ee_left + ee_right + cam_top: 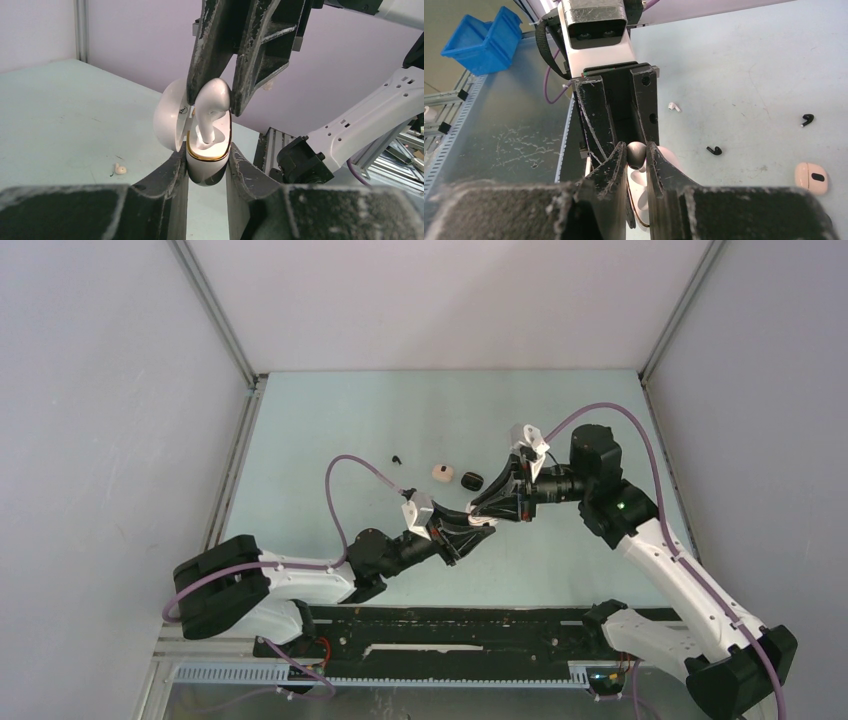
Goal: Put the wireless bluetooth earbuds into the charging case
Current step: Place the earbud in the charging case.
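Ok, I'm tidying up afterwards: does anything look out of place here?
Three buds lie loose on the table, outside any case: a white bud and two black buds. Nothing looks damaged or spilled. The held bud goes stem-first into the open white case, as it should.

- Gripped earbud: glossy white.
- Charging case: white, with a thin gold rim.
- Table: pale mint green.
- Second case, four o'clock in the right wrist view: beige-pink, with a black oval mark.
- Two loose earbuds, three o'clock: black.
- Bin, ten o'clock: bright blue.
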